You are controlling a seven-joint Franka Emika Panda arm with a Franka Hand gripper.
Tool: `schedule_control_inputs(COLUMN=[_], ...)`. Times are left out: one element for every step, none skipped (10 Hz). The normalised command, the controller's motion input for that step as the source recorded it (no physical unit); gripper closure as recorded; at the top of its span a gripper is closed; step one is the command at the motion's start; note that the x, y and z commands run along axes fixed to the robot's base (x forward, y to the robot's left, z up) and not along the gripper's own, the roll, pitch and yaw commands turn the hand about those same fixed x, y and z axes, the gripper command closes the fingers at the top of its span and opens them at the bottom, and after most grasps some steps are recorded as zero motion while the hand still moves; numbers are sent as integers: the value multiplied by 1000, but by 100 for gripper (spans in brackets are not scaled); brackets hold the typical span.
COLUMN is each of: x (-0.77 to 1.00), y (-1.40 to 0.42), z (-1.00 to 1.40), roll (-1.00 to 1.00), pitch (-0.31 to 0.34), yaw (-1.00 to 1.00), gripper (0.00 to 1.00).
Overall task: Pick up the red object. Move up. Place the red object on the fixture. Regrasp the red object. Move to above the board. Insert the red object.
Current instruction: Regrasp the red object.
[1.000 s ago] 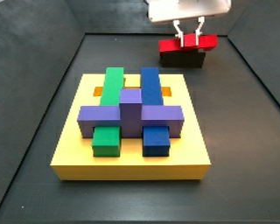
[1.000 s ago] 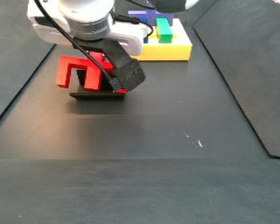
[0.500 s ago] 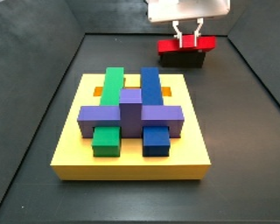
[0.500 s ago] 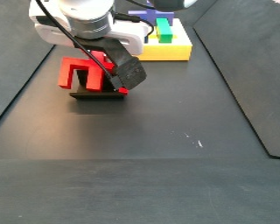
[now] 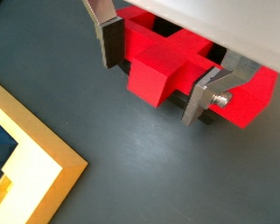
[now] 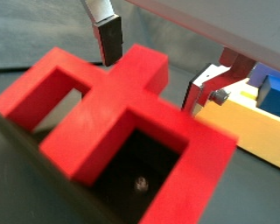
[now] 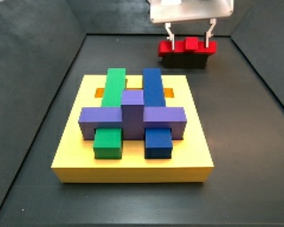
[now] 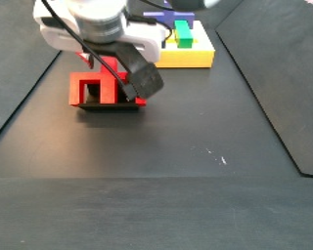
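The red object [image 7: 186, 46] rests level on the black fixture [image 7: 186, 61] at the far end of the floor, also seen as red object [image 8: 91, 89] on fixture [image 8: 110, 106]. My gripper [image 7: 190, 40] is directly over it and open, one finger on each side of the piece. In both wrist views the red object's stem [image 5: 154, 74] [image 6: 140, 68] stands between the silver fingers [image 5: 108, 39] [image 6: 108, 39] with a visible gap to the pads. The yellow board [image 7: 132, 165] with its green, blue and purple blocks lies nearer the camera.
Raised dark walls border the floor in both side views. The board's yellow corner [image 5: 38, 166] lies close beside the fixture, with a blue block [image 6: 275, 87] on the board [image 6: 265, 131] just past one finger. The robot's white wrist body [image 8: 101, 24] overhangs the fixture.
The fingers have spread apart and let go of the red object. It has dropped slightly and now sits level and lower on the fixture instead of tilted in the grip.
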Motion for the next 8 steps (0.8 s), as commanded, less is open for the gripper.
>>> schedule_control_inputs(x=[174, 117, 111, 260, 263, 180, 240, 171], y=[0, -3, -23, -37, -9, 0, -106, -206], z=[571, 529, 431, 326, 209, 183, 123, 0], roll=[400, 611, 651, 726, 1000, 1000, 1000, 1000], pitch=[126, 149, 126, 69, 23, 14, 89, 91], yaw=[-166, -234, -263, -209, -137, -80, 0, 126], gripper=[0, 0, 0, 0, 0, 0, 0, 0])
